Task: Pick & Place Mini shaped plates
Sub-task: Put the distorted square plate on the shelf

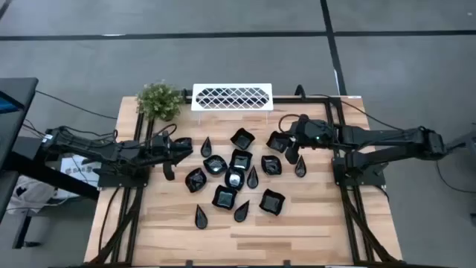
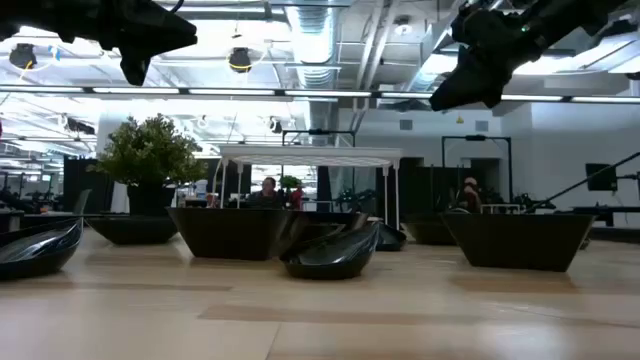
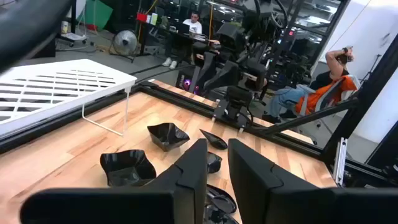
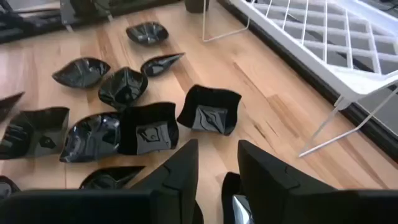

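Approach step, I judged: the right gripper (image 4: 216,163), fingers parted and empty, hovered over a glossy black wavy-edged square mini plate (image 4: 231,198); next, descend and close. The left gripper (image 3: 216,167) waited, slightly parted, empty.

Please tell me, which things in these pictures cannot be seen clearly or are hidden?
- High view: whether the left gripper and right gripper hold anything; too small, dark on dark.
- Low view: most mini shaped plates hidden behind the nearest ones; the arms cut off by the top edge.
- Right wrist view: the plate below the fingers is mostly covered by them.
- Left wrist view: the white tray runs off the edge.
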`<act>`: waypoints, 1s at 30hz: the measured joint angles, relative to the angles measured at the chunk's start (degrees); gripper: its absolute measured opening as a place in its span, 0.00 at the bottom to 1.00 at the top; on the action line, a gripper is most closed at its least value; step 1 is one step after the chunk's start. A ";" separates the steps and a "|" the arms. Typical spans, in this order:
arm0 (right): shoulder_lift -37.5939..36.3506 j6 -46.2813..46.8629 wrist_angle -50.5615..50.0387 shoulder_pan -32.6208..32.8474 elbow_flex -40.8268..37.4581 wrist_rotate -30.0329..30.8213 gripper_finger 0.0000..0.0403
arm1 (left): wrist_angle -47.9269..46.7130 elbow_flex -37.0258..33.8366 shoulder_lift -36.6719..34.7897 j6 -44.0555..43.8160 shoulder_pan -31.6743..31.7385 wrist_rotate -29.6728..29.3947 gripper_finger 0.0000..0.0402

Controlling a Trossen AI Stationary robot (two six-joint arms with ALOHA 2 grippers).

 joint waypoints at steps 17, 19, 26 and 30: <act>5.04 6.85 0.13 -0.06 0.00 0.02 0.27 | 0.92 -0.02 0.00 -0.18 -0.01 0.02 0.17; 4.99 7.43 0.04 -0.06 -0.04 0.02 0.27 | 0.92 -0.02 0.13 -0.17 -0.01 0.02 0.19; 4.95 7.52 0.11 -0.04 -0.04 0.02 0.27 | 0.90 -0.07 0.77 0.30 -0.01 0.02 0.32; 4.98 8.66 0.10 -0.41 -0.04 1.12 0.27 | 0.87 -0.07 0.91 0.24 -0.01 0.02 0.39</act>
